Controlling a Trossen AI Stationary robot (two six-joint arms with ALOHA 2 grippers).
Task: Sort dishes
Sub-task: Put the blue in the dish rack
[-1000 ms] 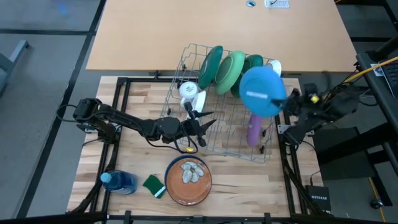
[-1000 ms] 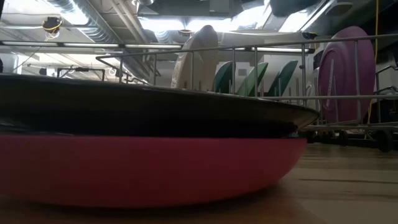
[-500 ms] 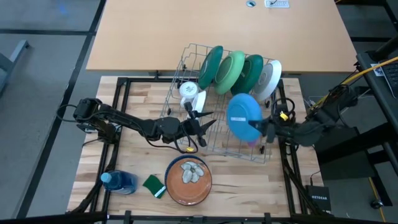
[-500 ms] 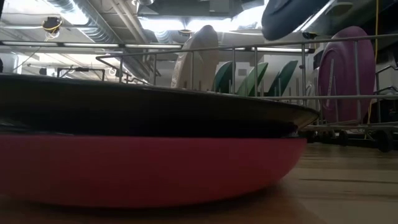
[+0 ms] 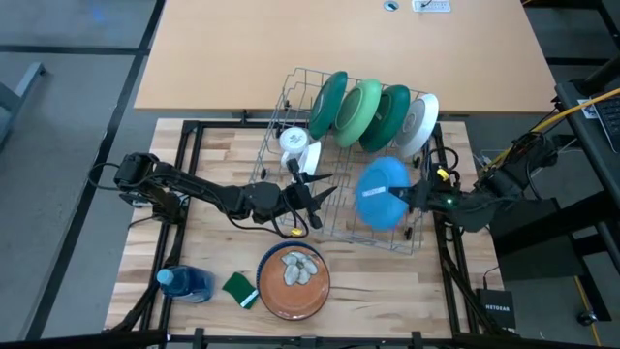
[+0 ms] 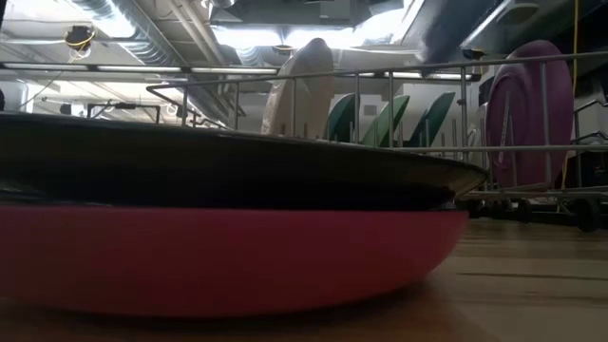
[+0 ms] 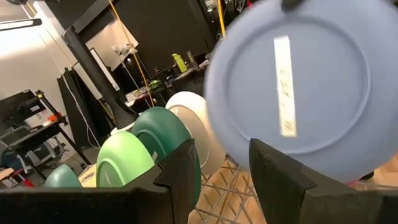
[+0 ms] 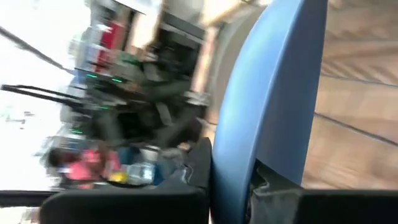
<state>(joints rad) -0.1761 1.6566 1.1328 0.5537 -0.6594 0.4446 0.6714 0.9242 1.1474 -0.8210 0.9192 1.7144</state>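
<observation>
A blue plate (image 5: 381, 194) is held on edge over the near right part of the wire dish rack (image 5: 291, 102). My right gripper (image 5: 410, 197) is shut on it. The left wrist view shows the plate's underside (image 7: 298, 87) with a white strip on it. At the rack's far side a dark green plate (image 5: 329, 102), a light green plate (image 5: 359, 109), a second dark green plate (image 5: 391, 111) and a white plate (image 5: 420, 121) stand on edge. A purple plate (image 6: 532, 104) stands in the rack. My left gripper (image 5: 315, 190) is open and empty at the rack's left side. My right gripper pinches the blue plate's rim (image 8: 245, 155) on the side toward the table's right, one finger (image 8: 198, 163) on each face. The fingers come about level from the table's right. The plate stands tilted on edge above the rack; whether its lower edge touches the wires I cannot tell.
A brown patterned plate (image 5: 294, 271) lies on a red dish (image 6: 228, 256) near the table's front edge. A green sponge (image 5: 239, 288) and a blue bottle (image 5: 184, 283) lie to its left. A white mug (image 5: 294, 142) sits in the rack's left part.
My right gripper has carried the blue plate from above the rack's far right corner toward the table's near edge and left, and down. The plate has tipped from facing up to standing more on edge.
</observation>
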